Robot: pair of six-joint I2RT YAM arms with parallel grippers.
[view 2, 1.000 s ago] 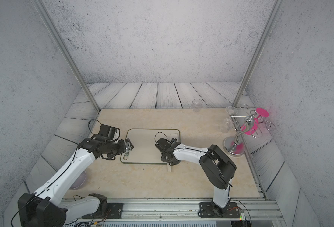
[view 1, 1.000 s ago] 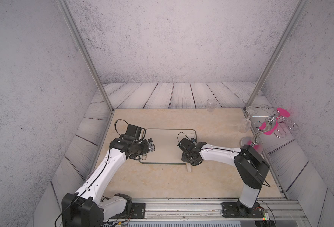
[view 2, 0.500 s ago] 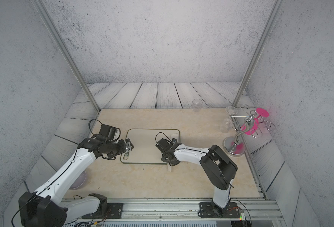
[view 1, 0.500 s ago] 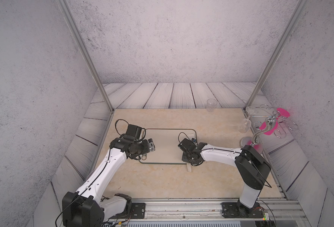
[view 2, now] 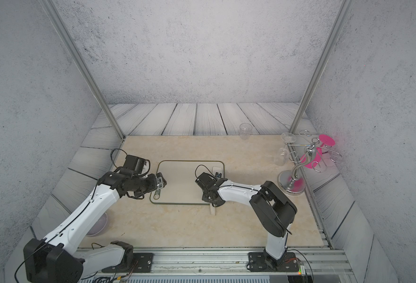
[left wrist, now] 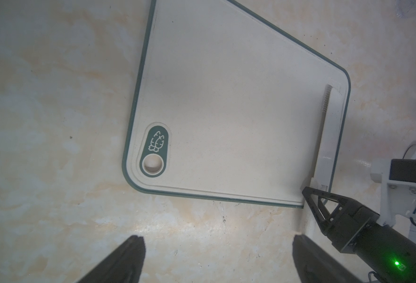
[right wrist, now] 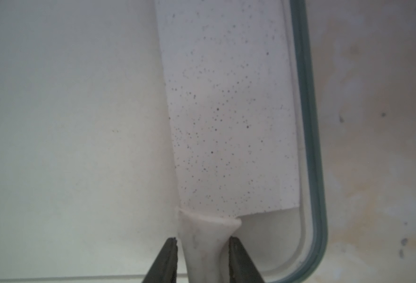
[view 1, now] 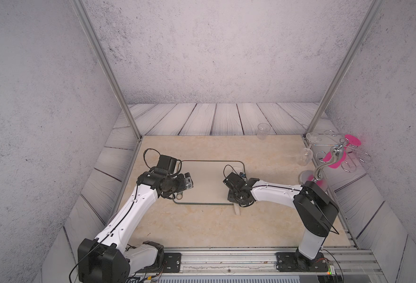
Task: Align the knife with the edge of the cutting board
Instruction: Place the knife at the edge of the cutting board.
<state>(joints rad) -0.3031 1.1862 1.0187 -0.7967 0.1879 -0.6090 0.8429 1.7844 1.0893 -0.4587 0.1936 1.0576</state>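
The cutting board (view 1: 207, 181) is a beige rectangle with a dark green rim, lying flat mid-table. The knife (right wrist: 226, 110), pale and speckled, lies on the board along its right short edge, close to the rim. Its cream handle (view 1: 236, 209) sticks out past the board's front edge. My right gripper (right wrist: 202, 241) straddles the handle just behind the blade, open, with a thin gap at each finger. My left gripper (left wrist: 216, 240) is wide open and holds nothing. It hovers over bare table near the board's corner hole (left wrist: 153, 164).
A clear cup (view 1: 262, 131) stands at the back right. A chrome glass rack (view 1: 334, 156) with pink and clear glasses stands at the right edge. A purple bowl (view 2: 96, 225) sits front left under my left arm. Metal posts frame the back corners.
The right gripper's jaws have come apart slightly from the knife handle. Both arms stay about where they were.
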